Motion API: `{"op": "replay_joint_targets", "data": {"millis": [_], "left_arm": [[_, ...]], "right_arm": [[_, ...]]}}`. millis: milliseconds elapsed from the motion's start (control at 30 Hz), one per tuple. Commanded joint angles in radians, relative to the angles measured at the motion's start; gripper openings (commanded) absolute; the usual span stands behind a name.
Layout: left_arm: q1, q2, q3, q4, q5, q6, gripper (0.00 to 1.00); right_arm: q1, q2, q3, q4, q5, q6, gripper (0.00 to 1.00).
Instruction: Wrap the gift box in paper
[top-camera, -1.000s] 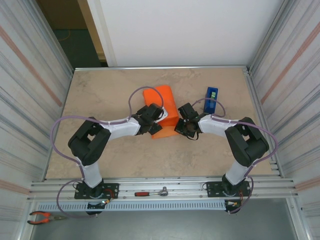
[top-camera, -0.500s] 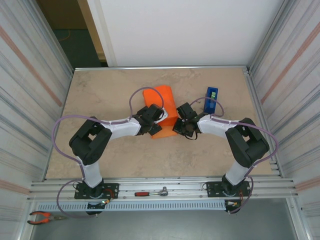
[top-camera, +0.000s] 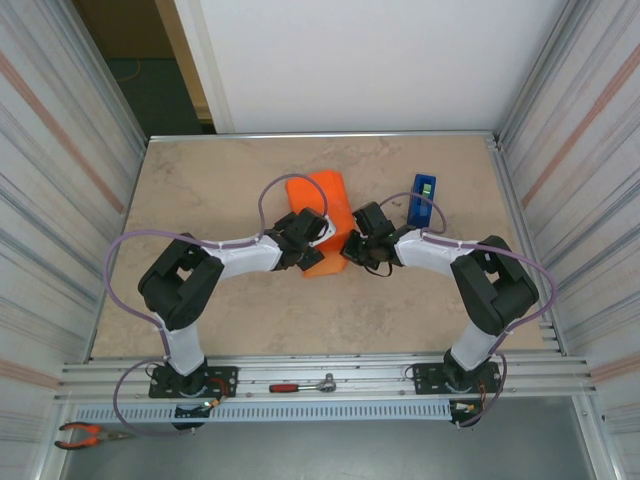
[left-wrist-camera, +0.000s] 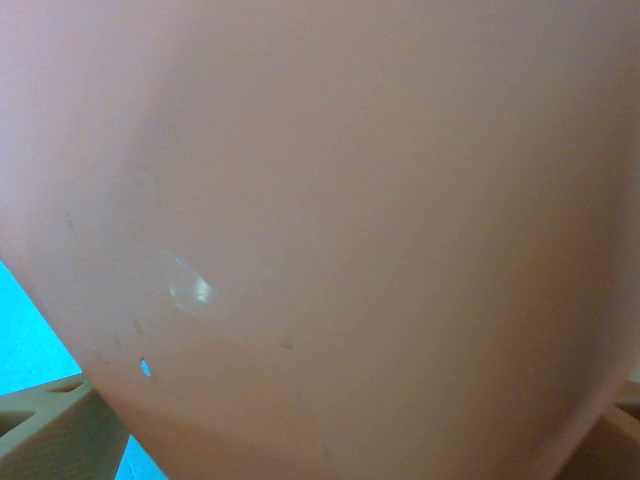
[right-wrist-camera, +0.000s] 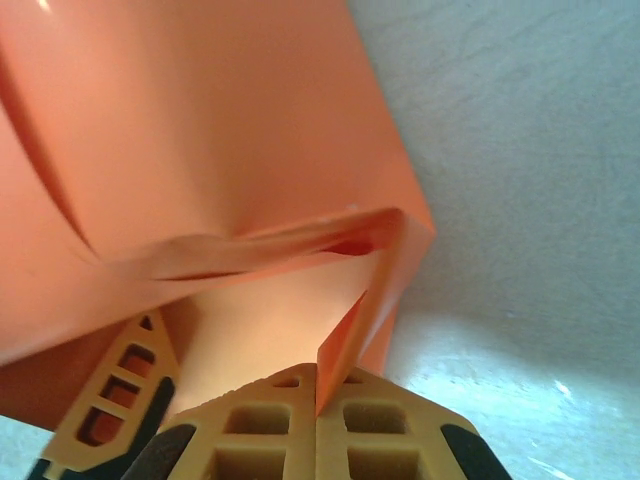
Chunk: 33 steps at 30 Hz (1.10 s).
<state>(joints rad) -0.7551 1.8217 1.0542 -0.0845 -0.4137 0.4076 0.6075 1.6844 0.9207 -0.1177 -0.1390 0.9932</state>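
Observation:
The orange paper (top-camera: 322, 200) lies folded into a bundle at the table's middle, and the gift box is hidden inside it. My left gripper (top-camera: 308, 243) is pressed against the bundle's near left side with its jaws wide. In the left wrist view its tan fingertips (left-wrist-camera: 45, 430) show at the bottom corners, with paper (left-wrist-camera: 320, 200) between them. My right gripper (right-wrist-camera: 318, 385) is shut on the edge of a loose paper flap (right-wrist-camera: 365, 320) at the bundle's near right corner. In the top view it (top-camera: 352, 250) sits right against that corner.
A blue tape dispenser (top-camera: 421, 200) stands right of the bundle, close behind the right arm. A ratchet wrench (top-camera: 305, 385) lies on the front rail and pliers (top-camera: 85, 433) at the bottom left. Striped walls close both sides of the beige table (top-camera: 200, 190).
My right gripper has slid a little left toward the bundle, carrying the pinched flap with it. The left arm has stayed put.

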Motion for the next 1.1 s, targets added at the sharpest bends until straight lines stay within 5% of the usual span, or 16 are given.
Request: {"op": "replay_joint_targets", "data": {"millis": [0, 300, 467, 700, 967, 1067], "left_arm": [[-0.011, 0.016, 0.026, -0.019, -0.010, 0.003, 0.97], [-0.012, 0.017, 0.025, -0.020, -0.005, 0.002, 0.96], [-0.013, 0.015, 0.025, -0.020, -0.006, 0.002, 0.96], [-0.013, 0.012, 0.021, -0.020, -0.007, 0.002, 0.96], [-0.014, 0.008, 0.019, -0.020, -0.007, 0.000, 0.96], [-0.015, 0.007, 0.018, -0.021, -0.007, 0.003, 0.96]], "right_arm": [[0.006, 0.015, -0.020, 0.085, -0.025, 0.047, 0.00], [0.019, 0.072, -0.030, 0.199, -0.031, 0.086, 0.00], [0.029, 0.096, -0.032, 0.235, -0.049, 0.094, 0.31], [0.007, -0.002, -0.110, 0.239, -0.060, 0.081, 0.47], [-0.052, -0.171, -0.198, 0.156, -0.035, 0.038, 0.51], [-0.079, -0.200, -0.236, 0.151, -0.022, 0.040, 0.42]]}}
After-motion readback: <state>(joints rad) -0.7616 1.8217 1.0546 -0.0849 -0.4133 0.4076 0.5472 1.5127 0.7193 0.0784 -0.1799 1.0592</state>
